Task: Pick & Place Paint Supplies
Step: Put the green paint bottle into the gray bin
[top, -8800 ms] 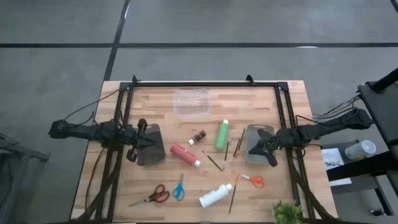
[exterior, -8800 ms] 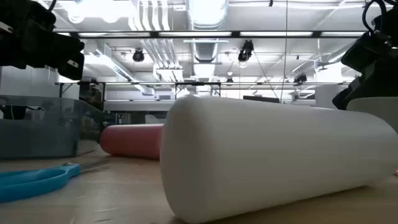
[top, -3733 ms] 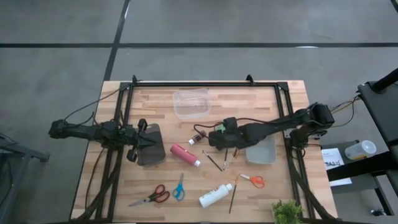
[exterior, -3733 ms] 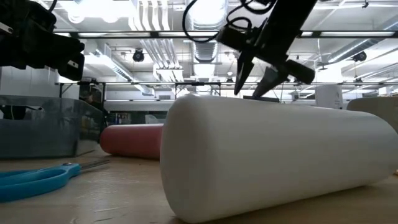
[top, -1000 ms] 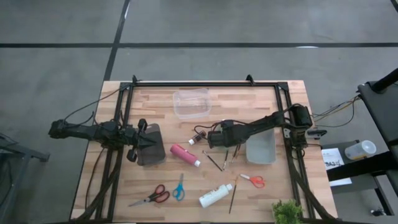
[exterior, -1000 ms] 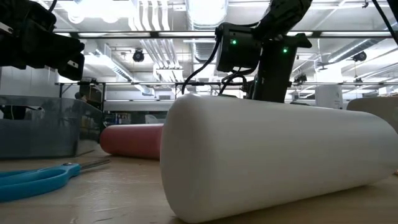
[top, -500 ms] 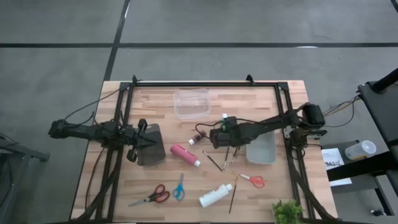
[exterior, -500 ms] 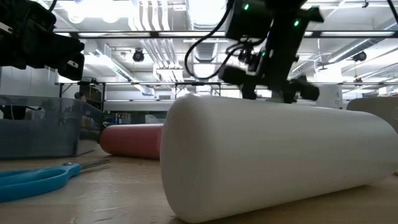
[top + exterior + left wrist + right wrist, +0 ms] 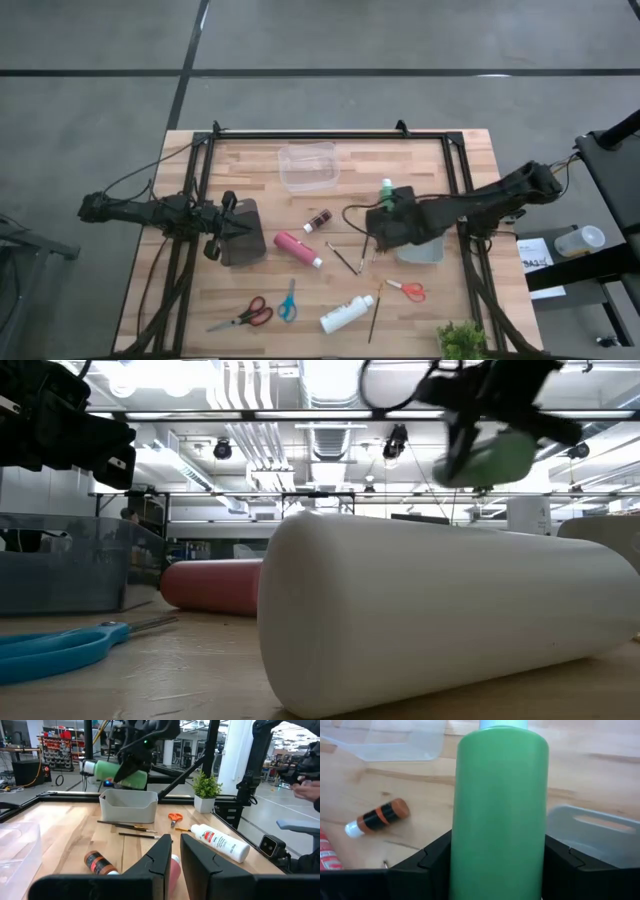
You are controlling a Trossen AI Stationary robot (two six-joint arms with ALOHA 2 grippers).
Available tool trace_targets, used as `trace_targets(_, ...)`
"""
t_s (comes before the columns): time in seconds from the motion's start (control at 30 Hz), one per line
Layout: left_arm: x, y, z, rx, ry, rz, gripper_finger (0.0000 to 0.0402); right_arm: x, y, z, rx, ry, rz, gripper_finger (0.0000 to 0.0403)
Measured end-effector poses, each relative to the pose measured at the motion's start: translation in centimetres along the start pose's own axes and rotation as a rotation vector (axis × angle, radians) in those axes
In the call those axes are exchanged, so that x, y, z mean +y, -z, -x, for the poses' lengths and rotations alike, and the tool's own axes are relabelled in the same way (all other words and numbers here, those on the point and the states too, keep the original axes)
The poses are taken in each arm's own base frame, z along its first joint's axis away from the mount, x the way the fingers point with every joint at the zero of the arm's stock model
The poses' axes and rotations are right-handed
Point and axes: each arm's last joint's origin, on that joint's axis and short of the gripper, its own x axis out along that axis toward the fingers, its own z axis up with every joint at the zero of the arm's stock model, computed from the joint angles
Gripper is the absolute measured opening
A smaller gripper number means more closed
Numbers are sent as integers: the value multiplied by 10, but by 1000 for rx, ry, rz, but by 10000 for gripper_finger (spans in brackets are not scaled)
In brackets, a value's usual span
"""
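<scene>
Green bottle lifted clear of the tabletop

The right end effector (image 9: 385, 215) now grips the green bottle (image 9: 386, 193), carried up from the brushes toward the grey bin (image 9: 425, 250); release looks next.

White bottle (image 9: 220, 841) label print illegible.

Grey concrete floor (image 9: 100, 40) surrounds the wooden table (image 9: 260, 300); ceiling strip lights (image 9: 250, 380) and, apparently, shelving (image 9: 55, 750) stand beyond.
</scene>
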Motion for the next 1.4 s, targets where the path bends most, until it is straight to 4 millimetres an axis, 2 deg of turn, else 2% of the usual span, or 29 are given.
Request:
trace_targets(0.2,0,0,0,0,0,0,51,-27,12,29,9,42,-38,212)
trace_targets(0.4,0,0,0,0,0,0,51,-40,29,39,48,133,-72,212)
trace_targets(0.63,0,0,0,0,0,0,51,-50,43,26,99,267,-105,212)
trace_targets(1.4,0,0,0,0,0,0,51,-82,74,-23,178,346,-105,212)
